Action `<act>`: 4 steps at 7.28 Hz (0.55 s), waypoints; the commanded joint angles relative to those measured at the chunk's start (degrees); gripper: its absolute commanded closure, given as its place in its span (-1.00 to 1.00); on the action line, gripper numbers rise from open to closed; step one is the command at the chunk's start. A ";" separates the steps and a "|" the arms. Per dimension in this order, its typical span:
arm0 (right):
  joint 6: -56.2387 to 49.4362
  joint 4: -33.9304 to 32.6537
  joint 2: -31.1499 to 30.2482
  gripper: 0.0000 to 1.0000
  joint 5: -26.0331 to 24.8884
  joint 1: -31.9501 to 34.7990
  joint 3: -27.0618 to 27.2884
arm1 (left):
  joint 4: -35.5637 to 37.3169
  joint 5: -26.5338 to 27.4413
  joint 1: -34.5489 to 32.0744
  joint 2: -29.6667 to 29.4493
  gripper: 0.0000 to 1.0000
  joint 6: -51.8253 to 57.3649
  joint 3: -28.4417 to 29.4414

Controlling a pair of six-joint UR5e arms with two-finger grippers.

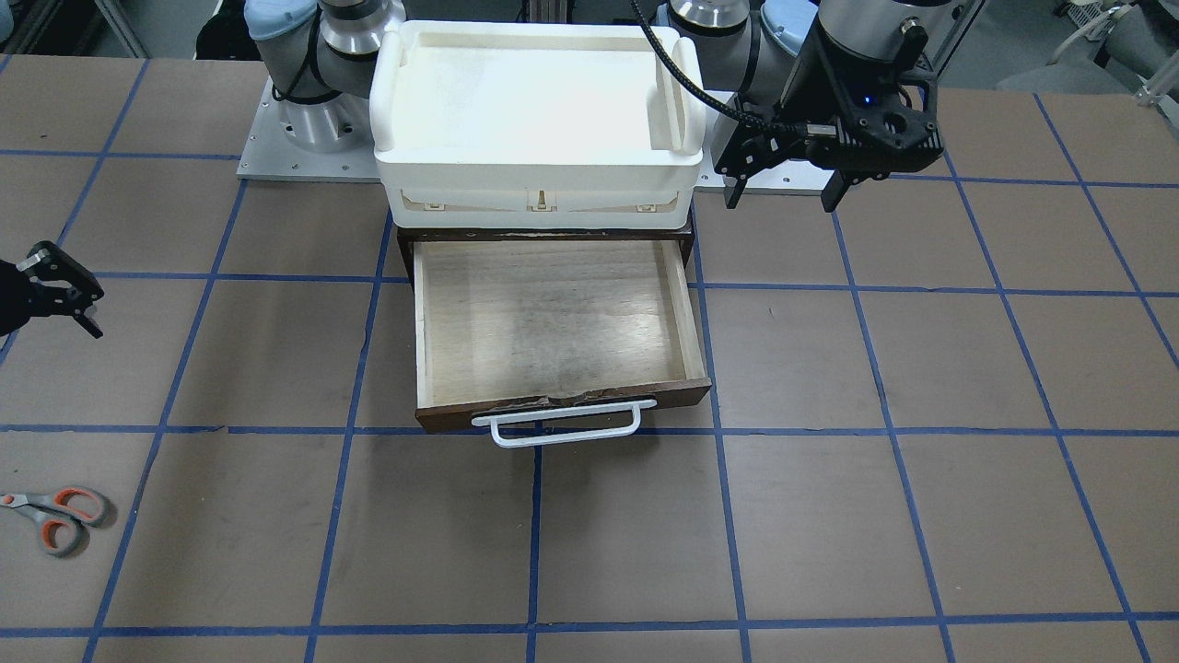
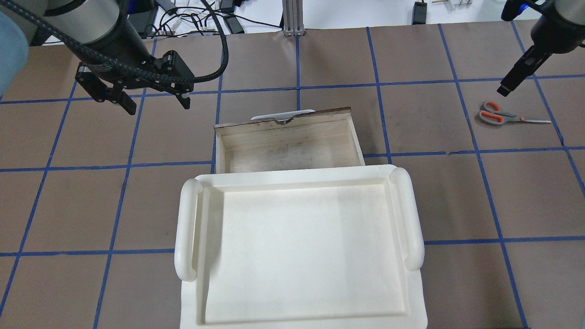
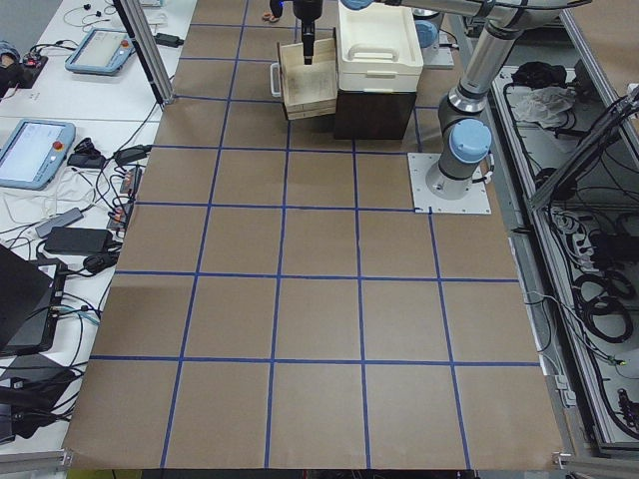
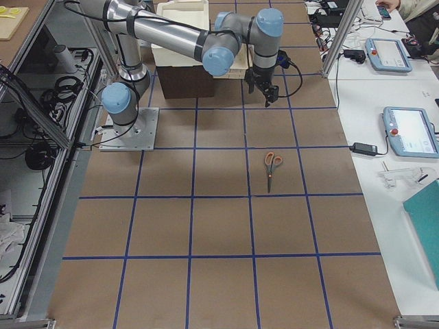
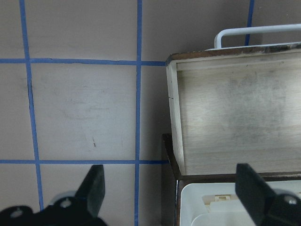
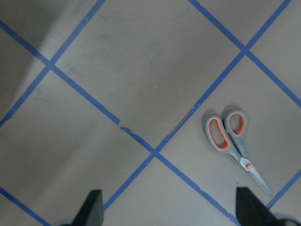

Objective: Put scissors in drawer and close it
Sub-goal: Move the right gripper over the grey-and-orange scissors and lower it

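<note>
The brown table (image 1: 921, 516) carries a white tray (image 2: 292, 176) stacked on a dark cabinet, and beneath it the drawer (image 1: 553, 318) stands pulled out, its pale wood floor bare. The left end effector (image 1: 783, 201) hangs beside the tray, its jaws spread wide. The right end effector (image 6: 169, 209) is equally wide and holds nothing. The scissors (image 2: 512, 119) lie flat and closed on the table near it, well apart from the drawer.
</note>
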 commanded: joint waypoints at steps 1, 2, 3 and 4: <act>-16.75 -3.80 6.44 -1.00 0.29 -3.70 0.02 | -0.03 0.03 0.00 0.08 -1.00 -0.04 0.00; -29.28 -7.82 9.78 -1.00 0.99 -5.20 -0.07 | -0.03 -0.05 0.00 0.08 -1.00 -0.04 0.00; -37.41 -12.48 12.60 -1.00 1.00 -6.79 -0.07 | -0.03 0.03 0.00 0.08 -1.00 -0.04 0.00; -41.06 -14.70 14.98 -1.00 0.91 -7.58 -0.24 | -0.03 0.03 0.00 0.08 -1.00 0.05 0.00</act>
